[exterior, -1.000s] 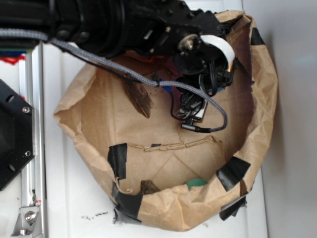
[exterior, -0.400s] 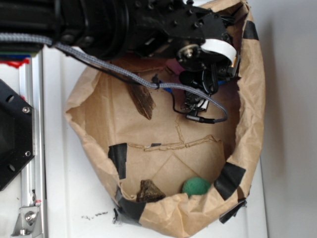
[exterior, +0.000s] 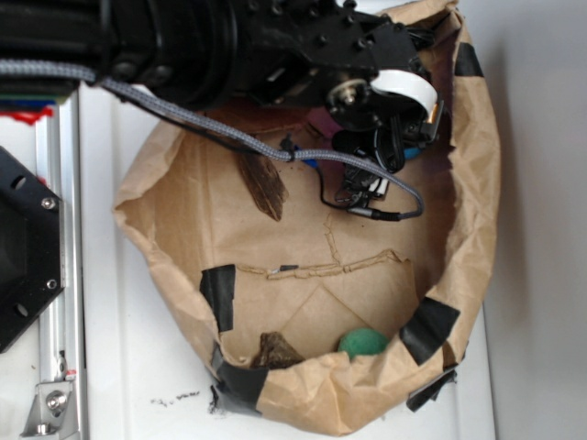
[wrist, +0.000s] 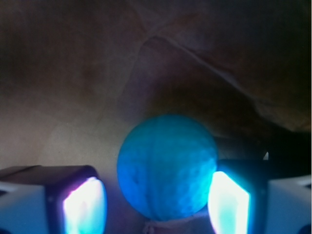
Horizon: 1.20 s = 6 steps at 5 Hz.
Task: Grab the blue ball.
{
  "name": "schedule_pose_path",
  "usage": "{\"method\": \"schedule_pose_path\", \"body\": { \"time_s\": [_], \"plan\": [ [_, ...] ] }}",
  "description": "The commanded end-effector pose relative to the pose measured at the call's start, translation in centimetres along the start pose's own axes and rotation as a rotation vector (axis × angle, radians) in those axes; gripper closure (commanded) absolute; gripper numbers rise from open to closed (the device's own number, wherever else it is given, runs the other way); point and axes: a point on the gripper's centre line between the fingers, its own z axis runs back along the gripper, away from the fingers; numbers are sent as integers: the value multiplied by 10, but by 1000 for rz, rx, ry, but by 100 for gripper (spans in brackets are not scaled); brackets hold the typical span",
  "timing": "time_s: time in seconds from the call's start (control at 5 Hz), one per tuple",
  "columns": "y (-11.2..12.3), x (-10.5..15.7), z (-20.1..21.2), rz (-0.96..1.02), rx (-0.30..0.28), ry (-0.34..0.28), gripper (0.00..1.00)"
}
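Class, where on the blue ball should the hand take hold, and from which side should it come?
Grip the blue ball across its widest middle, coming straight on as the wrist view looks. It is round, and already sits between the open hand's two fingers.

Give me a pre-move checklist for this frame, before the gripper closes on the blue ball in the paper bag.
1. Target is the blue ball, not the green ball: ok.
2. Ball sits between the fingers of the gripper: ok, wrist view.
3. Jaws open wide enough to take the ball: ok, though the right pad looks nearly at its surface.
4. Pads already touching the ball: cannot tell.
5. Paper bag wall clear of the pads: cannot tell, too dark.
6. Green ball out of the way, at the bag's near edge: ok.
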Motion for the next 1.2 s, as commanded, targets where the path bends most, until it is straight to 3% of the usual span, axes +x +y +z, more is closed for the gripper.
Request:
{"method": "schedule_pose_path", "body": {
  "time_s": [0.0, 0.6, 0.8, 1.0],
  "plan": [
    [1, 7, 9, -16, 17, -34, 100],
    [1, 4, 8, -13, 10, -32, 100],
    [-1, 4, 16, -13, -8, -53, 100],
    [-13, 8, 53, 17, -67, -93, 100]
  ]
}}
